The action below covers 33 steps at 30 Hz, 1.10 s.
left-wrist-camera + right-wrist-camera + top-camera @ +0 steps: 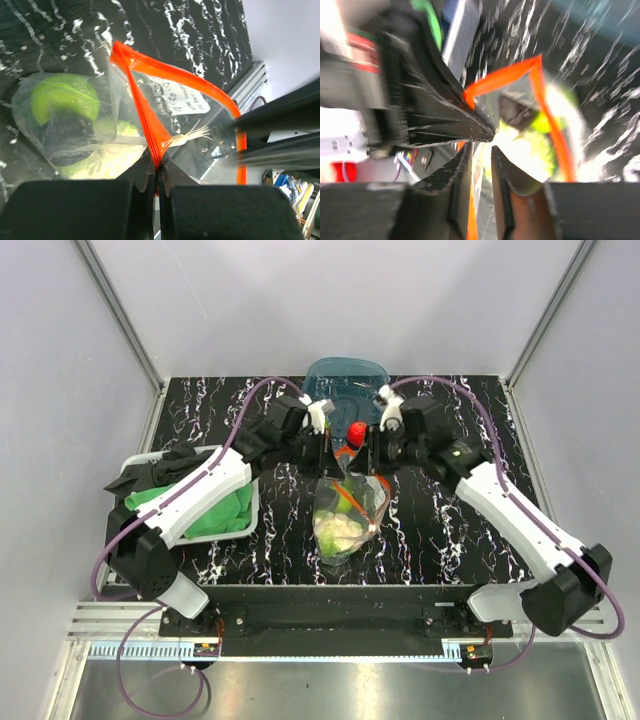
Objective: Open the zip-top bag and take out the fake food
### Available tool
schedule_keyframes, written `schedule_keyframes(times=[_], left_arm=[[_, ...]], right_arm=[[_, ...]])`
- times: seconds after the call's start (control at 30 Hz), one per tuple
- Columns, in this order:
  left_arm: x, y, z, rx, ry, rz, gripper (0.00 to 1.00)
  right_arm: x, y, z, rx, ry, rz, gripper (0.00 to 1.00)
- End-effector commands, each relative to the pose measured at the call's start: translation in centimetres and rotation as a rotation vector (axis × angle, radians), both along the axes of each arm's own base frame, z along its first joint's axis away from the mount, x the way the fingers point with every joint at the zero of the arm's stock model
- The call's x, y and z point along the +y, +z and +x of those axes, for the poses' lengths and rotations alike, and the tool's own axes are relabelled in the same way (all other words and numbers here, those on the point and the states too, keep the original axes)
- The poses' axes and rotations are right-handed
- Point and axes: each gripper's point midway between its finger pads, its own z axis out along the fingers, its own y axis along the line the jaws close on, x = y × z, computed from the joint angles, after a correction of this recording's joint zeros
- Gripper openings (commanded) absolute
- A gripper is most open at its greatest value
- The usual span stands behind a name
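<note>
The zip-top bag (348, 512) hangs over the middle of the table with its orange-red zip strip (150, 125) on top and its mouth pulled open. Fake food shows inside: a green apple (65, 100), a dark piece and pale cauliflower (338, 530). My left gripper (159, 169) is shut on the zip strip, also seen from above (328, 448). My right gripper (481, 146) faces it (364, 452); its jaws stand a narrow gap apart around the opposite edge of the strip (472, 220). A red piece (356, 432) shows between the two wrists.
A teal translucent tub (345, 378) stands just behind the grippers. A white tray (250, 508) at the left holds a green cloth (225, 510) and a black item. Grey walls and metal posts close in the table at the back and sides.
</note>
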Motion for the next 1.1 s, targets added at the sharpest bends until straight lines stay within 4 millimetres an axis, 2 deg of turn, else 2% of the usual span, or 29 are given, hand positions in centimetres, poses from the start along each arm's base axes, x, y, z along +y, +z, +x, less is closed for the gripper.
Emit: schedule_keyframes(times=[0.0,0.1,0.17,0.33,0.4,0.47,0.5,0.53,0.6,0.63,0.8,0.83,1.0,1.07], left_arm=[[-2.3,3.6,0.6,-0.063,-0.022,-0.100,0.00],[-2.7,3.4,0.5,-0.059,-0.021,-0.100,0.00],[-2.9,3.3,0.4,-0.058,-0.018,-0.097,0.00],[-4.1,3.7,0.4,-0.044,-0.012,-0.118,0.00],[-5.1,4.4,0.0,-0.040,-0.024,-0.147,0.00],[-5.8,4.4,-0.4,-0.029,-0.037,-0.153,0.00],[-6.1,4.5,-0.5,-0.028,-0.038,-0.163,0.00],[-6.3,4.4,-0.6,-0.024,-0.039,-0.163,0.00],[-6.9,4.3,-1.0,-0.009,-0.047,-0.178,0.00],[-7.2,4.4,-1.0,-0.009,-0.049,-0.182,0.00],[-8.8,4.3,-1.2,0.017,-0.068,-0.204,0.00],[-9.0,4.8,-1.1,0.014,-0.072,-0.216,0.00],[-9.9,4.5,-0.8,0.022,-0.082,-0.219,0.00],[-9.7,4.2,-0.7,0.018,-0.077,-0.207,0.00]], right_arm=[[2.1,-4.2,-1.2,0.132,0.046,0.043,0.25],[2.0,-6.4,-0.9,0.150,0.029,0.014,0.23],[1.6,-8.0,-0.4,0.168,0.005,-0.025,0.18],[0.9,-11.3,0.6,0.213,-0.065,-0.091,0.18],[1.5,-11.8,0.5,0.220,-0.039,-0.064,0.18],[1.8,-11.5,0.9,0.202,-0.043,-0.025,0.20],[1.6,-12.2,0.7,0.215,-0.049,-0.021,0.21],[1.0,-12.3,1.2,0.235,-0.078,0.003,0.21],[0.8,-12.5,0.9,0.261,-0.055,0.075,0.23],[0.6,-12.5,0.9,0.274,-0.064,0.099,0.25],[1.6,-12.9,-1.6,0.300,0.062,0.207,0.54],[1.8,-13.0,-1.9,0.318,0.069,0.225,0.58],[2.3,-12.4,-2.4,0.272,0.139,0.285,0.81],[1.9,-12.7,-2.2,0.278,0.127,0.282,0.85]])
